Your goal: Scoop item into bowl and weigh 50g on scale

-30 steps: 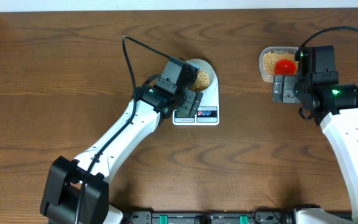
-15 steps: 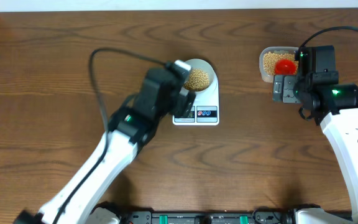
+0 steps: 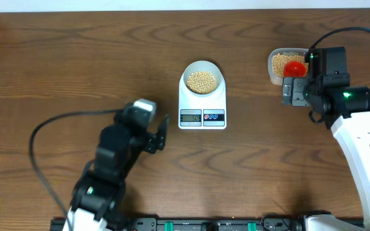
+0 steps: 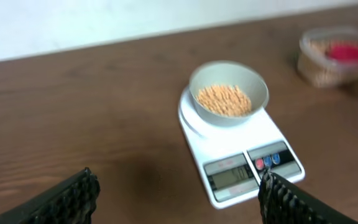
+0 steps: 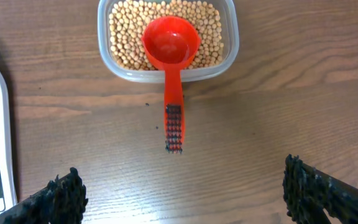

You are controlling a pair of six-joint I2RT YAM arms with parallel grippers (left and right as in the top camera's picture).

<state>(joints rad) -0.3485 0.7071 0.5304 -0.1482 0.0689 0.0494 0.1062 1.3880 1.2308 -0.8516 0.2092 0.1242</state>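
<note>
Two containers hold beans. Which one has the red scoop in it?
The clear tub on the right holds the red scoop; the bowl on the scale holds only beans.

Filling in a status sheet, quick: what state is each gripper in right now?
Left gripper: open, holding nothing.
Right gripper: open, holding nothing; the red plastic scoop lies untouched.

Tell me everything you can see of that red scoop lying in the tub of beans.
The red scoop looks like glossy plastic: a round, deep cup and a straight, flat handle whose far end is darker and ribbed. It lies cup-up and empty on the beans in the clear plastic tub. Its handle crosses the tub's near rim and juts out over the wooden table. Nothing grips it; the right gripper is open, short of the handle's tip.
</note>
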